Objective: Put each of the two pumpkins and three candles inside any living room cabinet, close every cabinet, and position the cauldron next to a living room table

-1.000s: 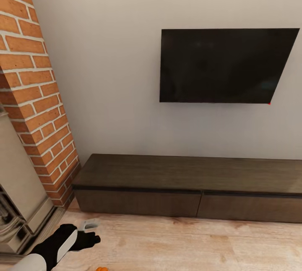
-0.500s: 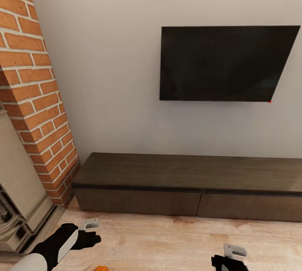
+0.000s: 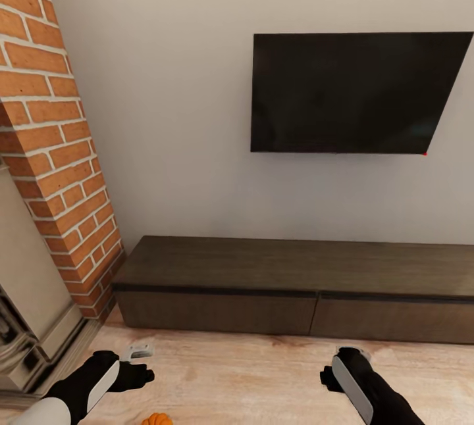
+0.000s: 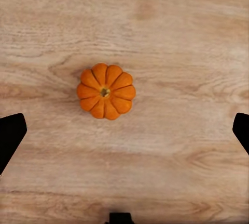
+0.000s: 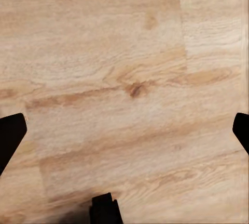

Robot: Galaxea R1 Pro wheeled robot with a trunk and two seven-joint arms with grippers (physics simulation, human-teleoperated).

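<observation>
While both arms hang over bare floor in front of the cabinet [image 3: 296,287], the findings at this moment are as follows:

Landmark: cabinet; a long, low dark brown unit against the wall, below the television [image 3: 352,93] and just beside the brick chimney [image 3: 56,149]; all places below are given relative to it.

Cabinet state: both drawer fronts that show sit flush and closed; nothing lies on its top; what it holds inside cannot be told.

Pumpkin [image 4: 106,90]: on the wooden floor [image 3: 243,379] in front of the cabinet's left end, well apart from it; in the head view only its top edge shows, at the lower border; it rests free, touched by nothing.

Pumpkin orientation: upright, stem pointing straight up toward the left wrist camera; squat and round, so no long axis across the floor; the short axis is vertical, through the stem.

Left gripper [image 4: 124,130]: above the pumpkin, fingers spread wide to either side and holding nothing.

Right gripper [image 5: 124,133]: over bare boards in front of the cabinet's right half; fingers likewise spread wide, nothing between them.

Progress, as judged: early; no item is seen stored; one pumpkin awaits pickup; no drawer is open to receive it.

Remaining, as judged: open a drawer; stow both pumpkins and three candles; close every cabinet; set the cauldron beside a table.
</observation>
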